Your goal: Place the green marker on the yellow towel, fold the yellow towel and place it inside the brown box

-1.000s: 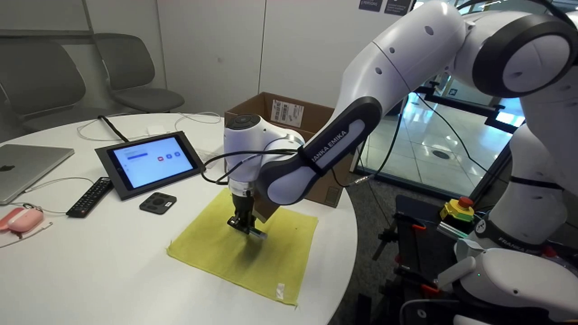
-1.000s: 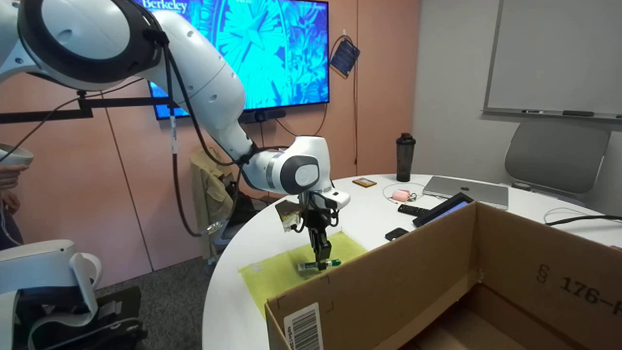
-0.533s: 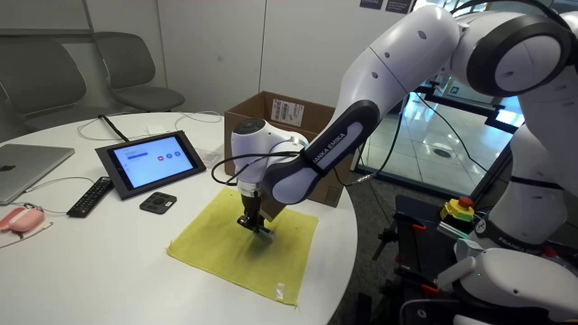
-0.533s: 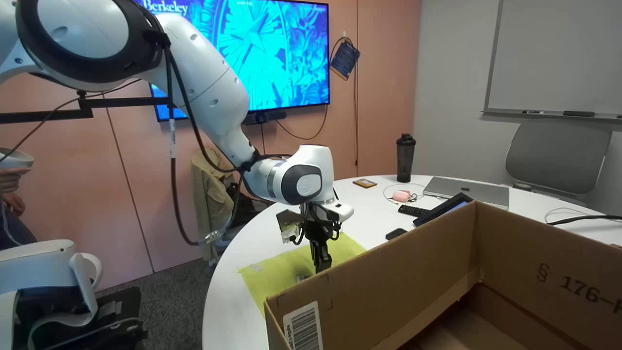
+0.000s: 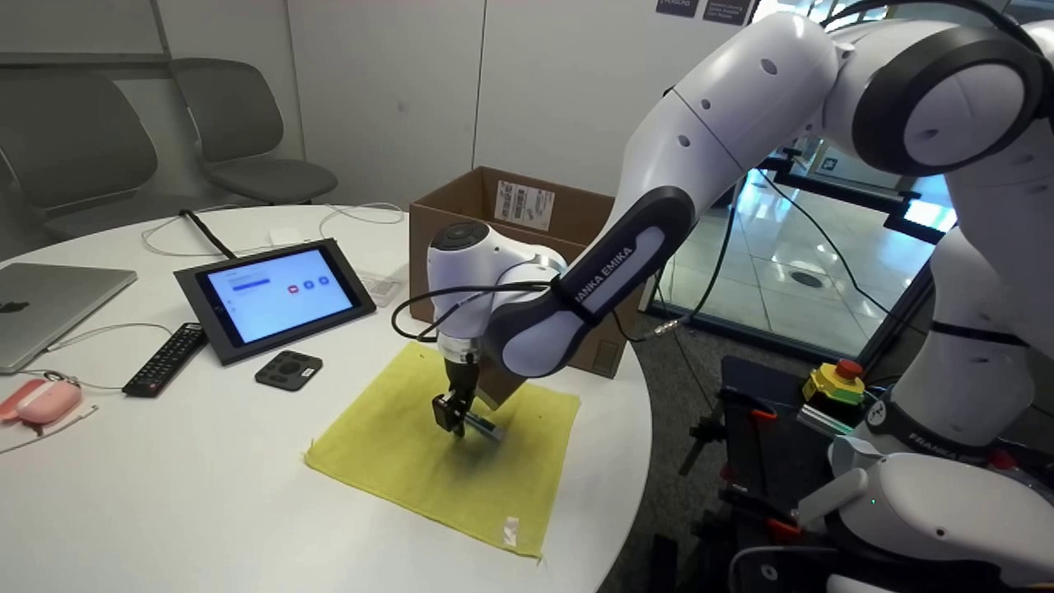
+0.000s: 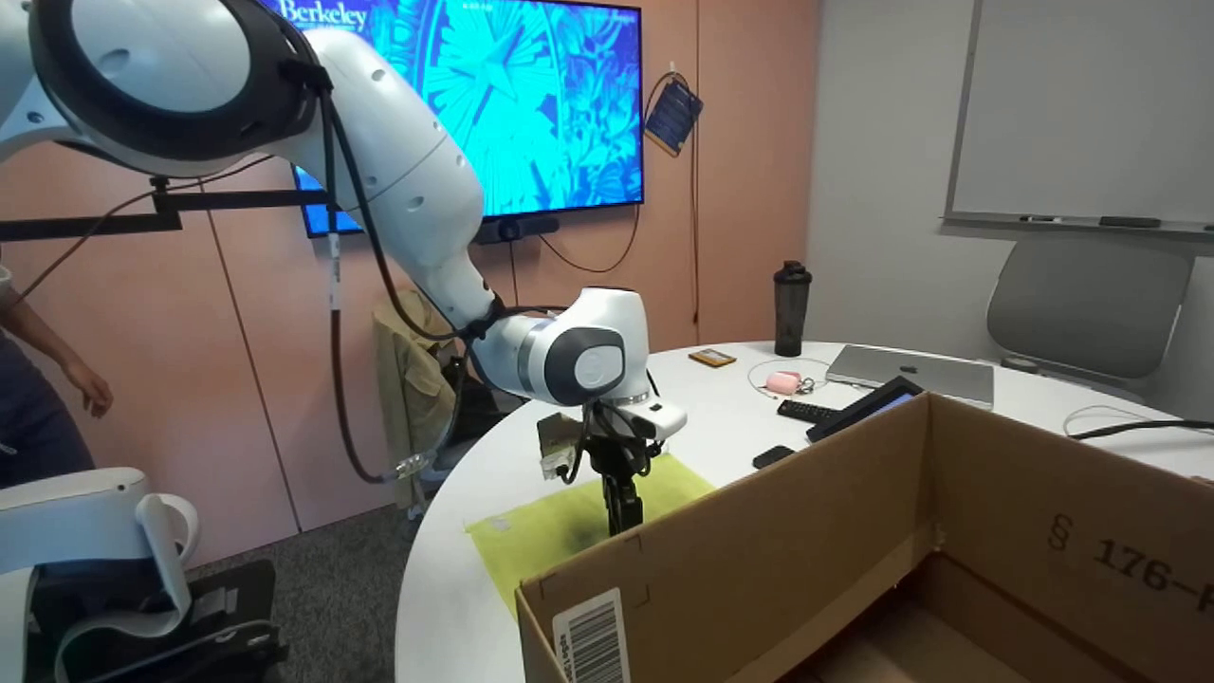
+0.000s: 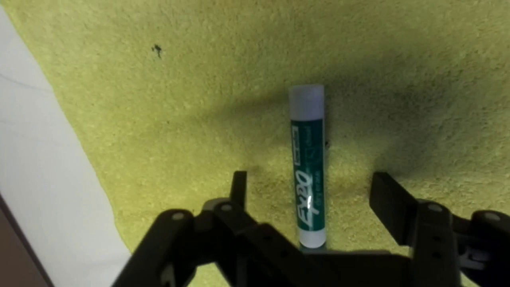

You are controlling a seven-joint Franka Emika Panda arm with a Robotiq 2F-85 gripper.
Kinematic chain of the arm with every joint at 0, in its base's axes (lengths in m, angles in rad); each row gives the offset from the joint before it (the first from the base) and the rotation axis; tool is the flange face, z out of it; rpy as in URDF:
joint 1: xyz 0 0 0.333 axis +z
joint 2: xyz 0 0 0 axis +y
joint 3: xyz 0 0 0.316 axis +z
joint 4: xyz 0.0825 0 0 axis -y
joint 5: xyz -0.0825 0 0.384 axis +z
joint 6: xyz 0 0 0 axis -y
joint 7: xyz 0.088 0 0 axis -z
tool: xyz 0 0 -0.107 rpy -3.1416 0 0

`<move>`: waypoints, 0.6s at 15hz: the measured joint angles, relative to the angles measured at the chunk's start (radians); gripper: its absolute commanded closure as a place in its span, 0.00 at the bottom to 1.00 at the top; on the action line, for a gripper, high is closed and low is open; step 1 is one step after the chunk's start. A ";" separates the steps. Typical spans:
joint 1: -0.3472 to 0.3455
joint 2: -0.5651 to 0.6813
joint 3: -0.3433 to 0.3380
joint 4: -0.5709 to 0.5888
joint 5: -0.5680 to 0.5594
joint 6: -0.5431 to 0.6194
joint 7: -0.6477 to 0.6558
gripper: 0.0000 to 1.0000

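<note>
The green marker [image 7: 308,175] lies on the yellow towel [image 7: 159,139], between the fingers but touching neither pad in the wrist view. My gripper [image 7: 309,179] is open around it, low over the cloth. In an exterior view the marker [image 5: 486,427] shows beside the gripper [image 5: 463,430]; from the opposite camera a carton wall hides it. Spread flat, the towel [image 5: 370,445] has its white tag at the near edge. The brown box [image 5: 605,333] stands upright just behind the towel, and an exterior view looks into the box [image 6: 759,550].
Left of the towel are a black round-cornered device [image 5: 288,371], a tablet on a stand [image 5: 280,292], a remote control [image 5: 165,360], a pink case [image 5: 48,403] and a laptop [image 5: 58,305]. A dark bottle [image 6: 790,308] stands at the table's edge.
Holding the marker, my gripper came down and shifted slightly right in an exterior view. Its fingers then spread, letting go of the marker, which now rests on the towel.
</note>
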 measured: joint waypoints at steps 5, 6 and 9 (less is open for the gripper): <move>-0.007 -0.094 0.000 -0.119 0.035 0.043 0.040 0.00; -0.013 -0.126 0.000 -0.162 0.038 0.061 0.040 0.00; -0.043 -0.216 -0.008 -0.297 0.036 0.123 0.037 0.00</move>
